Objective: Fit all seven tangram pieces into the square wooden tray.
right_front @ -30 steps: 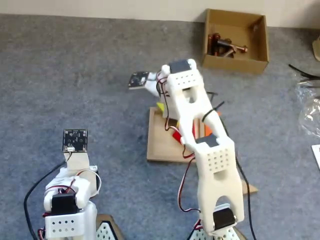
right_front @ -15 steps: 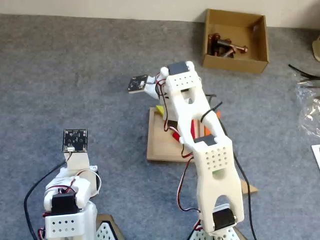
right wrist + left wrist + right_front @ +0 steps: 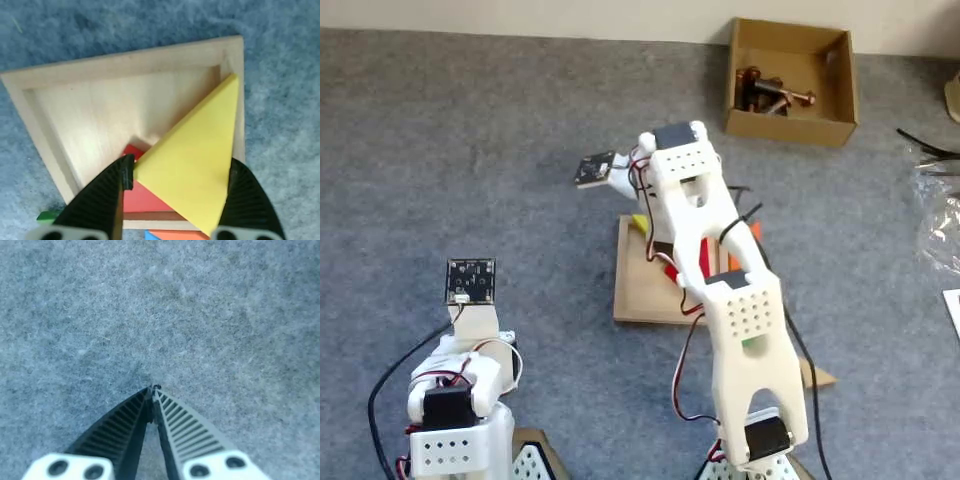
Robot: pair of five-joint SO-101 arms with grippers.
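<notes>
1. On the grey bench [image 3: 470, 150], near centre: square wooden tray [image 3: 638, 290].
2. Left gripper [image 3: 152, 390]: fingers pressed together, holding nothing, over bare bench, well apart from the tray.
3. Right gripper [image 3: 180, 167]: fingers pinching the yellow triangle [image 3: 195, 165] over the tray (one tip near a tray corner).
4. Red piece [image 3: 142, 197] lies in the tray, partly under the triangle.

The table [image 3: 470, 150] has a grey, felt-like cover. Directly on it lie the wooden tray [image 3: 635, 292] near the middle, an open cardboard box [image 3: 785, 128] at the far side (small things inside), a clear plastic bag [image 3: 940, 225] at the right edge, and a small tan piece [image 3: 820, 377] toward the front.
</notes>
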